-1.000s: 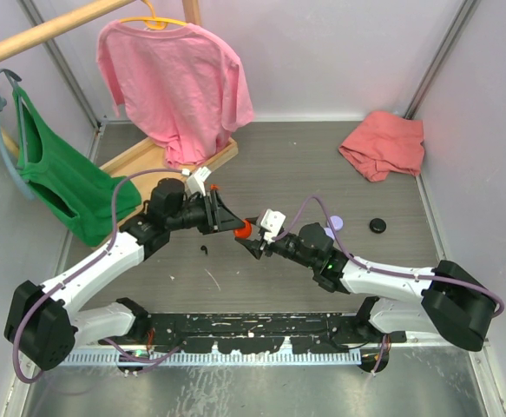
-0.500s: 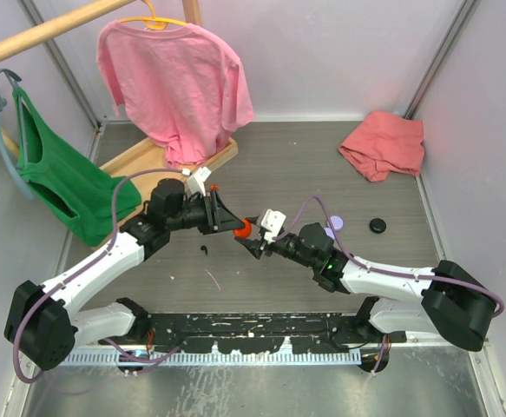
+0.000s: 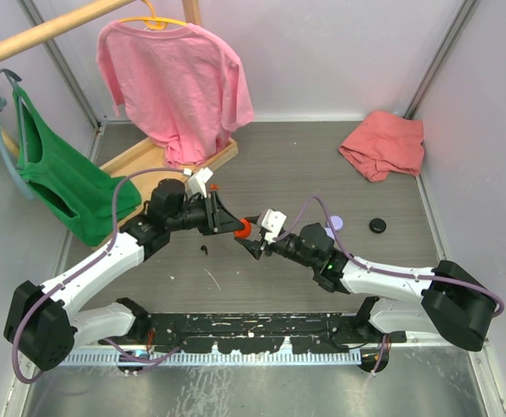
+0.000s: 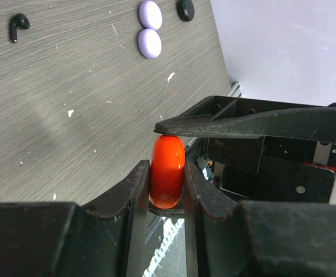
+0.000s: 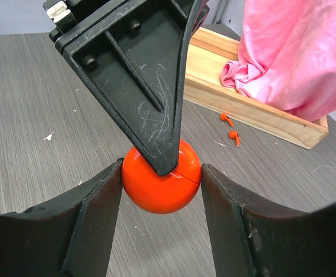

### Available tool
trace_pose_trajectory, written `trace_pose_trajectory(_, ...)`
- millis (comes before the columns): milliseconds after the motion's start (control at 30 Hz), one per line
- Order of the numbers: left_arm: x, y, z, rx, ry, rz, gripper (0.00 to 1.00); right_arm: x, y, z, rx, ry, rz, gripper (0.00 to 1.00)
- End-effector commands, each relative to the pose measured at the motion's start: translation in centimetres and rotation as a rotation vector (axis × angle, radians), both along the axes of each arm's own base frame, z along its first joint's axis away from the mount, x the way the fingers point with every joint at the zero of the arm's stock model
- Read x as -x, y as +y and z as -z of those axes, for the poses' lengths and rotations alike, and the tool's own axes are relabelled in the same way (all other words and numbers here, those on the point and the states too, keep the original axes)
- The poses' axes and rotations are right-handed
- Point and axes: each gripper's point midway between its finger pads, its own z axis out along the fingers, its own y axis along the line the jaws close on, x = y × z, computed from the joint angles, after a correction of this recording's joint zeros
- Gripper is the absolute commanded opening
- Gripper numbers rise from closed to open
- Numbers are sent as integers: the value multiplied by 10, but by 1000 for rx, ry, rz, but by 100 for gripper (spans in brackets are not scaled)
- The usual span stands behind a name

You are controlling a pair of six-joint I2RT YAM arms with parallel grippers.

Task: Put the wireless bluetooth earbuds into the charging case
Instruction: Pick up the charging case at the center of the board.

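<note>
Case [image 3: 244, 229] is held over the mid worktop [image 3: 287, 165], clamped by both left hand [image 4: 168, 176] and right hand [image 5: 162, 180], which should pry its seam apart gently; orange earbuds [image 5: 234, 136] lie by the far tray [image 5: 254, 115].

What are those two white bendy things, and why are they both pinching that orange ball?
They are two robot arms bolted to a table. One picture looks down from above. The other two come from small cameras on each wrist. The left gripper and the right gripper both squeeze one orange-red charging case between them. Two tiny orange earbuds lie on the grey table by a wooden base. A black earbud, a lilac case and a black case lie there too. A pink shirt hangs behind.
</note>
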Motion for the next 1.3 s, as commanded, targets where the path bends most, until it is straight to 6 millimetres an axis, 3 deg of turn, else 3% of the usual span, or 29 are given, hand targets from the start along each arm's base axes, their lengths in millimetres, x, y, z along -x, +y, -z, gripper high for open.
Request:
trace_pose_trajectory(0, 0, 2, -27, 2, -123, 25, 17, 4, -1, -30, -75, -72, -12, 64)
trace_pose_trajectory(233, 3, 12, -44, -53, -270, 50, 11, 10, -10, -34, -80, -43, -18, 82)
trace_pose_trajectory(400, 12, 15, -58, -65, -375, 128, 10, 21, -12, -44, -92, 8, -119, 84)
trace_pose_trajectory(733, 32, 10, -88, -27, -600, 301, 9, 34, -26, -69, -212, 169, -345, 77)
trace_pose_trajectory(1033, 44, 8, -104, 12, -749, 381, 10, 51, -18, -84, -260, 228, -503, 70)
trace_pose_trajectory(1267, 44, 1, -108, 31, -793, 398, 10, 52, -13, -87, -289, 247, -545, 63)
